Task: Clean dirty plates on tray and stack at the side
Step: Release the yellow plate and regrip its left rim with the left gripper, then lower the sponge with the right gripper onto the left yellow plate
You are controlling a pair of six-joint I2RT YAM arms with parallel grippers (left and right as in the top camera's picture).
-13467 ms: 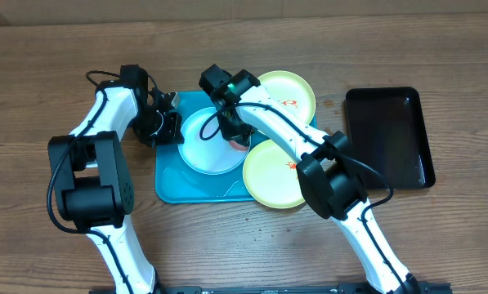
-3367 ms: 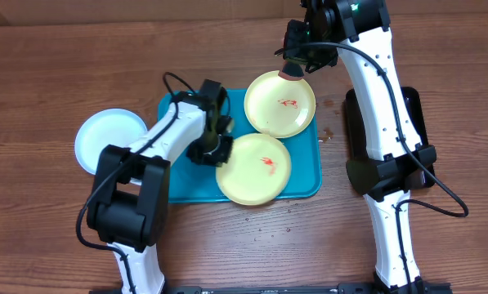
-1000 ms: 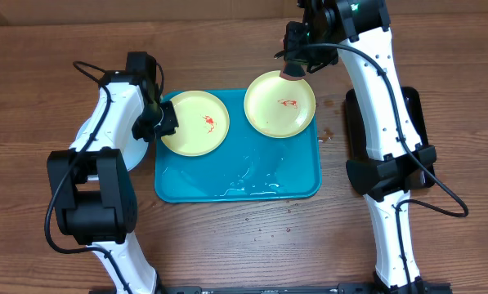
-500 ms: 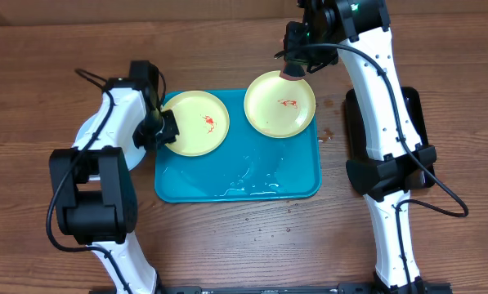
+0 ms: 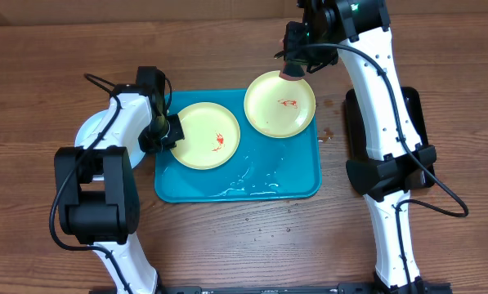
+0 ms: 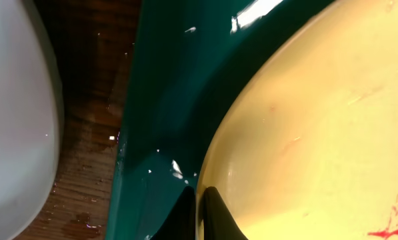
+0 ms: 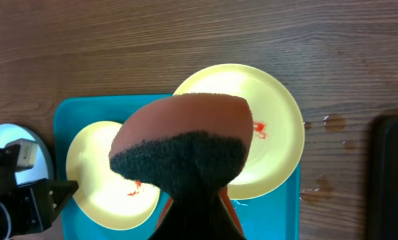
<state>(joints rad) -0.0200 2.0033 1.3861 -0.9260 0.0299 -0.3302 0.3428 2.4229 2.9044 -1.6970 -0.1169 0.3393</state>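
Sponge (image 7: 179, 147) hides right jaws clamping it; left jaws pinch yellow plate (image 5: 204, 135) rim; blue plate (image 6: 12, 113) cropped.

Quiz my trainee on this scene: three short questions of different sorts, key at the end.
1. True or false: the left tool is shut on the rim of the left yellow plate.
2. What does the right tool hold? A) a sponge B) a cup C) nothing
3. Fill in: ___ plates on the tray show red smears.
Key: 1 true; 2 A; 3 two, the left yellow plate and the right yellow plate.
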